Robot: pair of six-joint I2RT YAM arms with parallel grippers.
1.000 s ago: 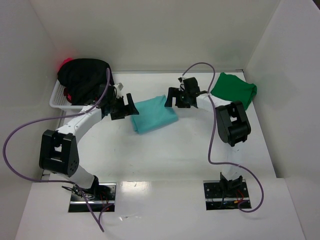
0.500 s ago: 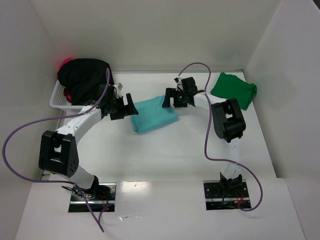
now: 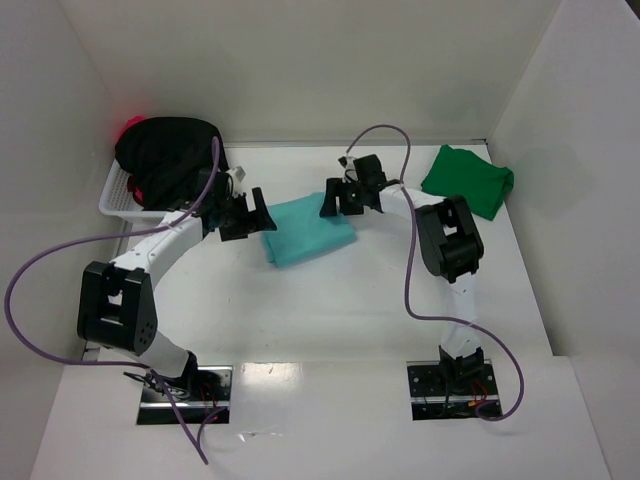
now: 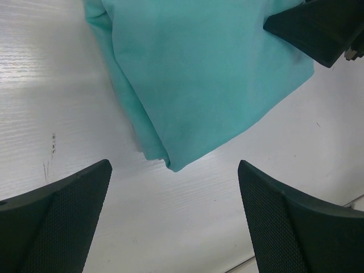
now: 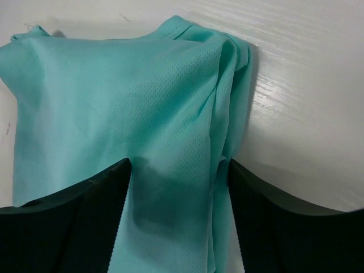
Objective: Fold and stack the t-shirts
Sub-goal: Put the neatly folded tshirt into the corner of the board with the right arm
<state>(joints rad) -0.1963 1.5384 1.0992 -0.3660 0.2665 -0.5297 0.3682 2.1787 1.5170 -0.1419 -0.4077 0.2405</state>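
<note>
The light teal t-shirt (image 3: 308, 229) lies folded on the table between my two grippers. My left gripper (image 3: 252, 213) is open at the shirt's left edge; in the left wrist view (image 4: 174, 168) the shirt's corner (image 4: 199, 74) lies just ahead of its fingers (image 4: 57, 216). My right gripper (image 3: 335, 199) is closing on the shirt's far right corner. In the right wrist view (image 5: 179, 165) the jaws stand partly closed astride the teal cloth (image 5: 114, 96). The dark green t-shirt (image 3: 468, 180) lies folded at the far right. The black t-shirt (image 3: 165, 155) and a bit of the red-pink one (image 3: 130, 127) sit in a basket.
A white basket (image 3: 113, 197) stands at the far left against the left wall. White walls close in the table on the left, back and right. The right gripper's finger (image 4: 324, 28) shows at the top right of the left wrist view.
My right gripper has moved a little to the left, further over the teal shirt's corner. The left arm and the shirts have not moved.
</note>
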